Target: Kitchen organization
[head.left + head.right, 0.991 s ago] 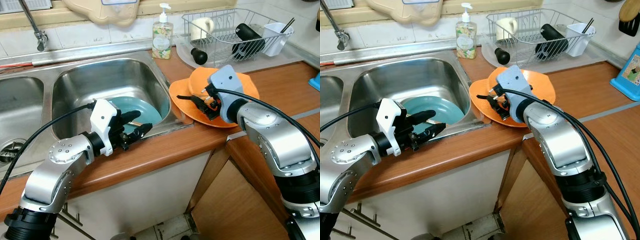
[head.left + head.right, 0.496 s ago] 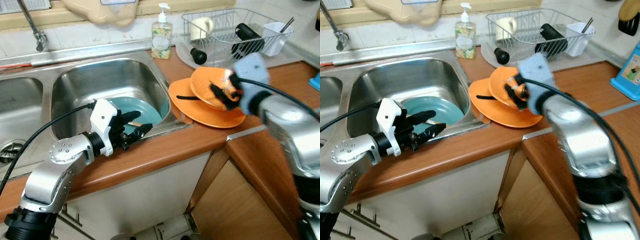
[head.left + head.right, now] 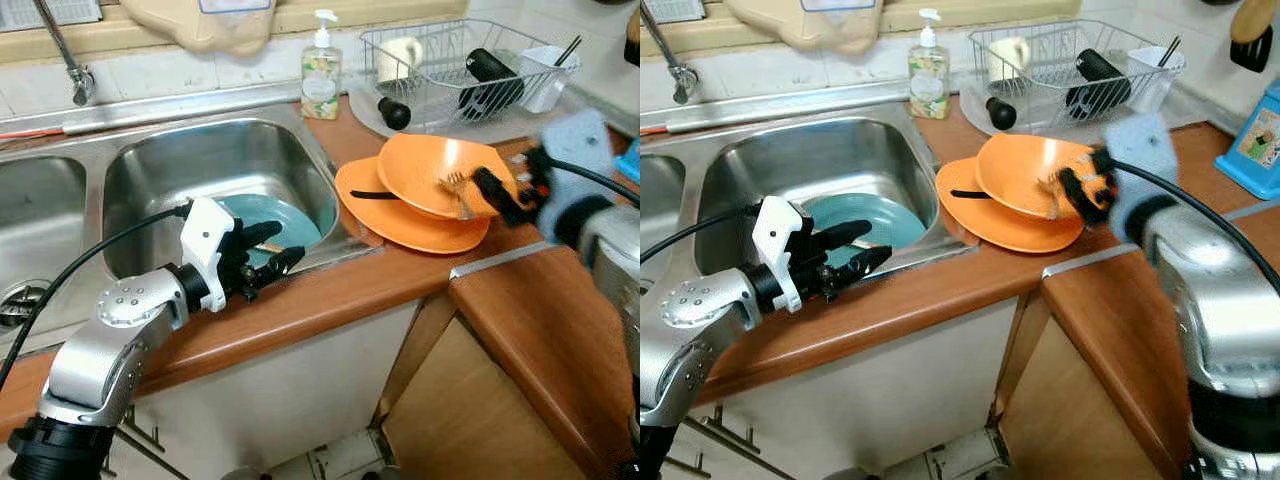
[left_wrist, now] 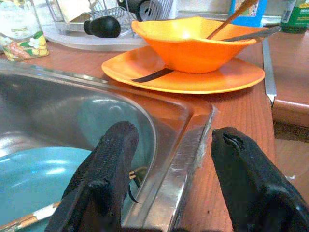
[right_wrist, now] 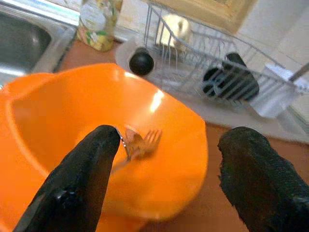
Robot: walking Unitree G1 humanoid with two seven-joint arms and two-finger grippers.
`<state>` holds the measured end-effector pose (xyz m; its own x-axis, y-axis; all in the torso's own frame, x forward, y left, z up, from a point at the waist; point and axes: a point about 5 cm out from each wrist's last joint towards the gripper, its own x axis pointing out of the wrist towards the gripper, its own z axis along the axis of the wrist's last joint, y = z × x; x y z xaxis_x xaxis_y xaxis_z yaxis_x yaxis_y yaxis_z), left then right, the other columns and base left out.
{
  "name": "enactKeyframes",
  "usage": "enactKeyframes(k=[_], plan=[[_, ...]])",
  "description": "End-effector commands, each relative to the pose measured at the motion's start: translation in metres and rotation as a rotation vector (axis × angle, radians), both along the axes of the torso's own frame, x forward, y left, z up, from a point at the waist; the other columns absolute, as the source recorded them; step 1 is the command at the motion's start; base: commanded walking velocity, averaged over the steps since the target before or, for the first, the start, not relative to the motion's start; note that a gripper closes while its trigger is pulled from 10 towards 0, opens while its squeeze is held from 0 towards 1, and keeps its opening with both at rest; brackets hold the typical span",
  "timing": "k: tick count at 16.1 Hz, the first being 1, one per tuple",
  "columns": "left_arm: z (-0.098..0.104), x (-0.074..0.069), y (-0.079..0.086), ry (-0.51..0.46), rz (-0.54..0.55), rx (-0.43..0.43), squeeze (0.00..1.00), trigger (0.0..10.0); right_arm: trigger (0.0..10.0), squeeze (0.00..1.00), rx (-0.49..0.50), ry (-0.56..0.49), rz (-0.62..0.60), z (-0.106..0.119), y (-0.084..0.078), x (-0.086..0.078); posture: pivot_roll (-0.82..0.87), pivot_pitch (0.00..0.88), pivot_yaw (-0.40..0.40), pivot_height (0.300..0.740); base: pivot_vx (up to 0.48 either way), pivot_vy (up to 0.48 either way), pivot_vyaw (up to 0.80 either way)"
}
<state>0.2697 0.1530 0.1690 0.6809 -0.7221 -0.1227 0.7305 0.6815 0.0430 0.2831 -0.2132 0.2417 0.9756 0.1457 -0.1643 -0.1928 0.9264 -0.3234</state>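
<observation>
Fork [image 3: 455, 186] lies in orange bowl [image 3: 430, 176] before the spread-open right pincer [image 3: 497, 195]; left pincer [image 3: 268, 252], fingers apart, hovers over sink [image 3: 160, 165] rim

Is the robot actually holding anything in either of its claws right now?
No. The right end effector hangs open at the orange bowl, gripping nothing; the left end effector is open at the sink rim, also empty.

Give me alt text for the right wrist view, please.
The right end effector, fingers open, hovers over an orange bowl with a fork lying inside. Behind stand a wire dish rack and a soap bottle.
</observation>
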Motion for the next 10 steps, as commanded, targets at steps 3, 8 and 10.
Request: enactKeyframes(k=[3, 8, 10], plan=[[0.007, 0.001, 0.0, -0.033, 0.005, 0.007, 0.0, 10.0, 10.0, 0.0, 0.01, -0.003, -0.04, -0.001, -0.01, -0.01, -0.14, 0.0, 0.033, 0.74, 0.0, 0.0, 0.0], [0.007, 0.003, -0.002, -0.039, 0.009, 0.004, 0.0, 10.0, 10.0, 0.0, 0.067, -0.024, -0.01, 0.001, -0.01, -0.016, -0.14, 0.0, 0.033, 0.74, 0.0, 0.0, 0.0], [0.007, 0.003, -0.003, -0.039, 0.007, 0.0, 0.0, 10.0, 10.0, 0.0, 0.195, -0.139, -0.048, 0.018, -0.016, -0.014, -0.14, 0.0, 0.033, 0.74, 0.0, 0.0, 0.0]])
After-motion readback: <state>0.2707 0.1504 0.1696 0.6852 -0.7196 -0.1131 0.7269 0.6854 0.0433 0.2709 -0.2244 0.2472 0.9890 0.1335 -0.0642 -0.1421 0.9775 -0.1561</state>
